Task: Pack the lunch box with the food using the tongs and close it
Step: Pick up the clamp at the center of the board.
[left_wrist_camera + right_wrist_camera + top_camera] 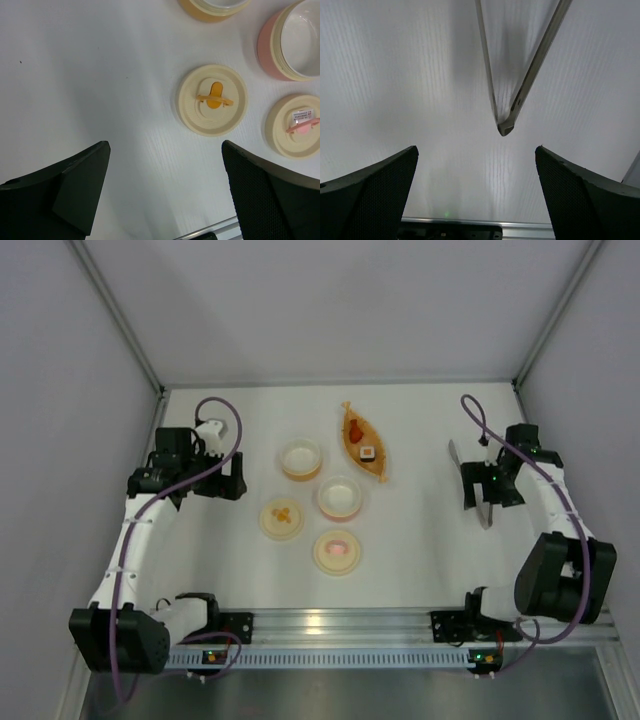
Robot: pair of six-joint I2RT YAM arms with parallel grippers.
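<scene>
White tabletop, grey walls around: nearest lie two cream lids, the pink-handled lid [337, 551] and, just left and farther, the orange-handled lid [282, 519], with the open pink tub [340, 497] and orange tub [300, 459] behind them. Left gripper [165, 187] is spread wide and empty, left of the lids; right gripper [477, 192] is likewise spread and empty, hovering over the tongs [535, 65], which lie flat at the right, untouched. Far centre, the orange boat dish [378, 468] holds the food: sushi roll [367, 452], then reddish lump [355, 426] beyond it.
</scene>
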